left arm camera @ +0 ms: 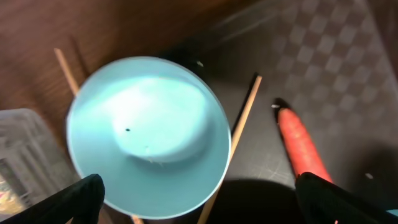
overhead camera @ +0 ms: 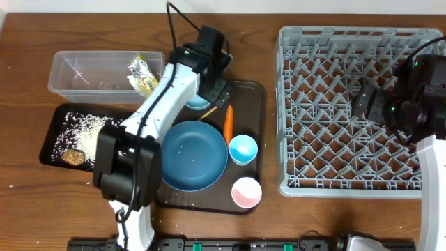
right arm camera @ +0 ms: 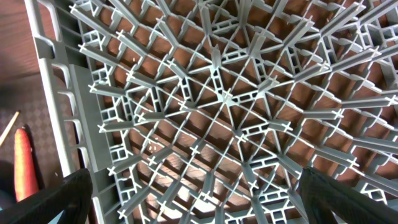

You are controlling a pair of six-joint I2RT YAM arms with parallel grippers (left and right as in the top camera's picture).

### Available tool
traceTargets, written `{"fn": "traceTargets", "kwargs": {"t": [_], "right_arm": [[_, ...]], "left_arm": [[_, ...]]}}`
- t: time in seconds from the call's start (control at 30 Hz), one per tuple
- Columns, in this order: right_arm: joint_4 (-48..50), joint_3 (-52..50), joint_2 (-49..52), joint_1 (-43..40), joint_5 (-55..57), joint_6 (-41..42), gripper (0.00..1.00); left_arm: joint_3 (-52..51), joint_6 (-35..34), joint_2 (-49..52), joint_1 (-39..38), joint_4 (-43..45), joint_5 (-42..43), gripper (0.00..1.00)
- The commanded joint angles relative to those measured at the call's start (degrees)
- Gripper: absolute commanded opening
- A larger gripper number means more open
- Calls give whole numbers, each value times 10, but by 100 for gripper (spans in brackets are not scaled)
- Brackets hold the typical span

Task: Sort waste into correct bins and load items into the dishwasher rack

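Left gripper [left arm camera: 199, 199] and right gripper [right arm camera: 199, 199] hover (2 jaw pairs agape).

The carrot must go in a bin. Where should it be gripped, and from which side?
Grip the carrot across its middle, coming straight down. It lies flat on the brown tray, long and narrow, so closing across its width suits it. A chopstick lies close on one side and the small blue cup near one end, so stay central.

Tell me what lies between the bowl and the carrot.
One chopstick lies between the bowl and the carrot; the left wrist view shows it.
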Motion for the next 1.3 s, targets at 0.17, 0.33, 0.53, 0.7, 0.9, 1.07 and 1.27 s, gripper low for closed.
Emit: {"fn": "traceTargets", "kwargs": {"t": [0.17, 0.33, 0.53, 0.7, 0.9, 1.07, 1.27], "right_arm": [[2, 6, -3, -4, 6, -1, 99], [1, 6, -3, -4, 6, -1, 99], [2, 6, -3, -4, 6, -1, 99], [1, 6, -3, -4, 6, -1, 99], [0, 6, -3, -4, 6, -1, 99], [0, 6, -3, -4, 6, -1, 99], [0, 6, -3, -4, 6, -1, 99]], "left_arm": [[0, 15, 7, -8, 1, 28, 98], [0, 12, 13, -9, 2, 27, 94], [-6, -2, 15, -9, 11, 27, 94], [-6, -5, 29, -9, 24, 27, 95], [-6, -7, 43, -9, 26, 28, 94], [-6, -7, 49, -9, 32, 28, 95], [-6, -7, 49, -9, 38, 28, 94]]}}
